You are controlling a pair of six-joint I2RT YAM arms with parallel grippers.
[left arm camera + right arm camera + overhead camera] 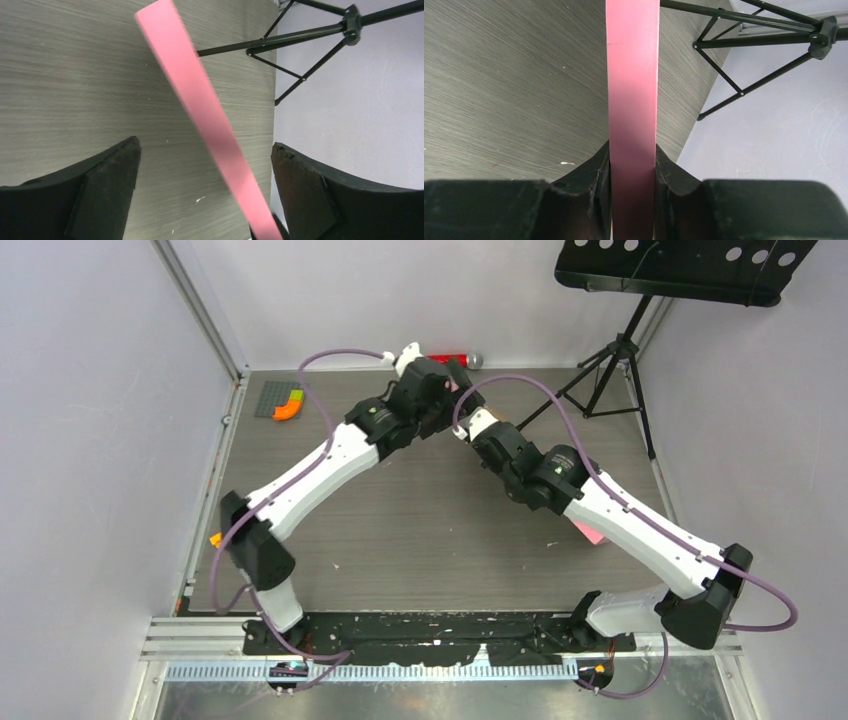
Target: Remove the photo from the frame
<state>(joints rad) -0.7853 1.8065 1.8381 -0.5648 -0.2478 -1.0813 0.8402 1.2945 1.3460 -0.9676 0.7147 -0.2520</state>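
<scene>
The frame [632,75] shows only edge-on, as a pink bar held up above the table. My right gripper [632,160] is shut on its edge, both fingers pressed against it. My left gripper [205,147] is open, and the frame's pink edge [200,100] runs slantwise between its spread fingers, nearer the right one, touching neither. In the top view both grippers meet at the table's far middle, the left [452,390] just above the right [468,425], and the frame is mostly hidden between them. The photo is not visible in any view.
A black music-stand tripod [610,370] stands at the back right. A grey studded plate with an orange and green piece [282,400] lies at the back left. A red object [450,360] lies by the back wall. A pink corner [590,532] shows under my right arm.
</scene>
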